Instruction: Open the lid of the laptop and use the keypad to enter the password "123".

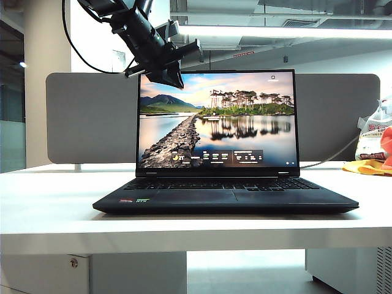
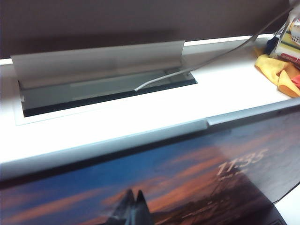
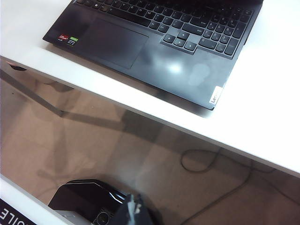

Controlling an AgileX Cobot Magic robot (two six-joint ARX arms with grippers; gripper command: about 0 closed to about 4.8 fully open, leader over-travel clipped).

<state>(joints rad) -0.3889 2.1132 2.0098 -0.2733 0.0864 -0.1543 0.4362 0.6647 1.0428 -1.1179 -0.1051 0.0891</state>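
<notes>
The black laptop (image 1: 226, 199) stands on the white table (image 1: 55, 214), its lid (image 1: 217, 119) raised upright and the screen lit with a lake picture. The keypad (image 1: 223, 184) lies bare below the screen, and its keys (image 3: 187, 23) and the trackpad (image 3: 115, 42) also show in the right wrist view. My left gripper (image 1: 176, 79) hangs shut at the lid's top left corner; its closed tips (image 2: 133, 199) sit in front of the screen (image 2: 197, 173). My right gripper (image 3: 133, 208) hovers shut off the table's front edge, over the floor, away from the laptop.
A grey divider board (image 1: 92, 116) stands behind the laptop. A yellow cloth (image 1: 367, 166) and a plastic bag (image 1: 373, 131) lie at the back right. A grey cable (image 2: 206, 63) runs into an open hatch (image 2: 103, 89) in the table behind the lid. A black base (image 3: 84, 197) sits below my right gripper.
</notes>
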